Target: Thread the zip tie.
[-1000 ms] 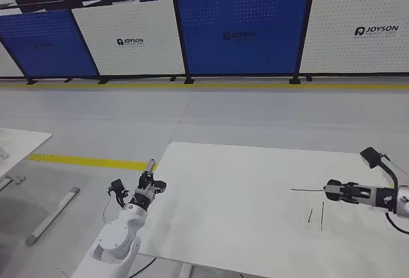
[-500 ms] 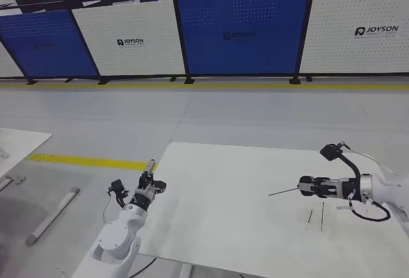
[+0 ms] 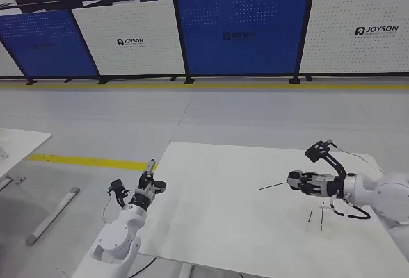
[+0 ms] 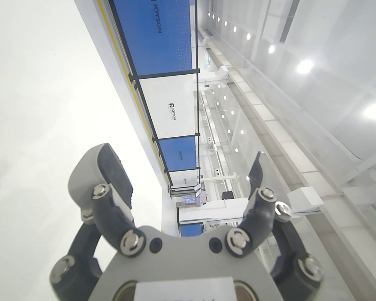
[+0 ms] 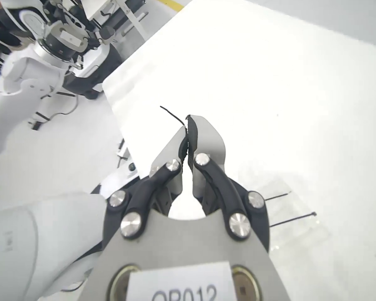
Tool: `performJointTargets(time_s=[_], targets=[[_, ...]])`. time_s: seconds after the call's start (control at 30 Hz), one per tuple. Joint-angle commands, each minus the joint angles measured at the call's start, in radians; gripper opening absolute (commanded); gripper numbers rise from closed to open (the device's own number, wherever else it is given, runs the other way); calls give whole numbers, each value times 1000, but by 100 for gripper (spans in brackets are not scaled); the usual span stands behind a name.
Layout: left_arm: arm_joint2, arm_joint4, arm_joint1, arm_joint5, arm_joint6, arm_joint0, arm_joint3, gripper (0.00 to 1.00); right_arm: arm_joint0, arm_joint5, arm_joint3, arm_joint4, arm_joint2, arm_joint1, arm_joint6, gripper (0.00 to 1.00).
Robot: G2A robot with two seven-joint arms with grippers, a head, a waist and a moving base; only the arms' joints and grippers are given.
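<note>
A: Right tool [image 3: 293, 182] has slid farther in over the counter [image 3: 218, 208], zip tie [image 3: 273, 186] along with it.
B: Grip?
A: Clamped on the tie, whose free end sticks out toward the counter's middle.
B: Left tool [image 4: 188, 170]?
A: Jaws apart, holding nothing, at the counter's left edge. Two spare ties [image 3: 322, 215] lie on the counter's right side.

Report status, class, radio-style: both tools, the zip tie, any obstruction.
Left tool open, at table edge. Right tool shut on zip tie, held above table. Two spare zip ties lie flat below it, not between tools.
</note>
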Motion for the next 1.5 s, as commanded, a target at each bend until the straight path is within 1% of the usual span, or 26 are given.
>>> performJointTargets(time_s=[0.0, 0.03, 0.07, 0.1, 0.47, 0.5, 0.57, 0.6, 0.63, 0.7, 0.73, 0.8, 0.83, 0.9, 0.93, 1.0, 1.03, 1.07, 1.1, 1.4, 1.43, 1.47], targets=[[0, 0, 0, 0, 0, 0, 0, 100, 16, 0, 3, -87, -40, -9, -46, 0], [0, 0, 0, 0, 0, 0, 0, 100, 36, 0, 18, -124, -67, -16, -65, 0], [0, 0, 0, 0, 0, 0, 0, 100, 51, 0, 35, -137, -87, -24, -83, 0], [0, 0, 0, 0, 0, 0, 0, 100, 64, 0, 49, -121, -110, -33, -94, 0], [0, 0, 0, 0, 0, 0, 0, 100, 64, 0, 49, -121, -110, -33, -94, 0], [1, -15, 0, 25, -6, -3, 2, 100, 64, 0, 49, -121, -110, -33, -94, 0], [-9, -31, 2, 103, -31, -9, -24, 100, 63, 14, 27, -219, -115, -33, -114, 0], [-16, -71, 3, 191, -60, -6, -52, 100, 62, 7, 16, -266, -116, -33, -133, 0], [-30, -94, 5, 254, -77, -7, -86, 100, 64, 0, 6, -304, -116, -33, -147, 0], [-54, -118, 9, 340, -103, 3, -145, 100, 61, 0, -22, -373, -126, -34, -179, 0], [-55, -142, 13, 340, -125, 23, -166, 100, 62, 0, -34, -417, -132, -33, -190, 0], [-51, -160, 23, 340, -141, 54, -200, 100, 63, 0, -63, -479, -149, -32, -217, 0], [-39, -188, 31, 340, -151, 73, -220, 100, 63, 0, -81, -534, -163, -31, -238, 0], [-12, -206, 49, 340, -143, 97, -244, 100, 58, 0, -100, -585, -184, -28, -273, 0], [16, -219, 64, 340, -138, 108, -253, 100, 55, 0, -106, -600, -197, -26, -290, 0], [62, -231, 89, 340, -125, 112, -255, 100, 61, 0, -105, -611, -217, -24, -303, 0], [86, -252, 102, 340, -108, 103, -253, 100, 66, 0, -98, -594, -226, -25, -307, 0], [113, -290, 118, 340, -69, 77, -251, 100, 66, 0, -98, -594, -226, -25, -307, 0], [118, -301, 121, 340, -55, 67, -251, 100, 66, 0, -98, -594, -226, -25, -307, 0], [118, -301, 121, 340, -55, 67, -251, 100, 66, 0, -98, -594, -226, -25, -307, 0], [122, -314, 120, 340, -59, 66, -246, 100, 66, 0, -98, -594, -226, -25, -307, 0], [126, -347, 119, 340, -63, 61, -239, 100, 64, 0, -107, -622, -228, -26, -312, 0]])
